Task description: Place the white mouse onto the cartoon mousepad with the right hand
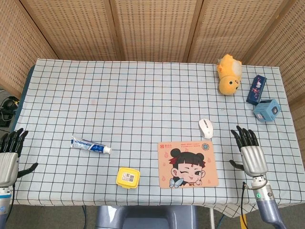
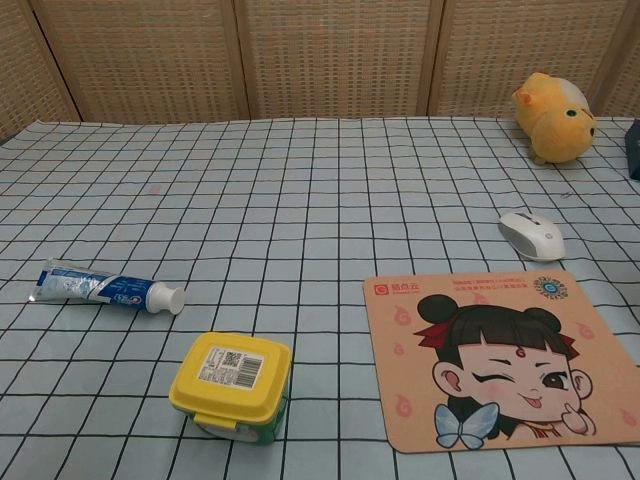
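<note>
Two hands wait at the near edge, and the right hand (image 1: 251, 155) is clearly the closer one: the white mouse (image 1: 206, 128) lies ahead of it and off to its left, untouched, long axis running away from the robot. Fingers are spread, palm empty, nothing touched. Just nearer than the mouse sits the cartoon mousepad (image 1: 187, 163). Far across, the left hand (image 1: 9, 155) idles, also empty.

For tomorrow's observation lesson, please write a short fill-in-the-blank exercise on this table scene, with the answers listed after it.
1. The white mouse lies on the checked cloth just beyond the far edge of the cartoon ____.
2. The right hand holds ____.
3. The toothpaste tube lies left of the small box with the ____ lid.

Missing words: mousepad; nothing; yellow
</note>
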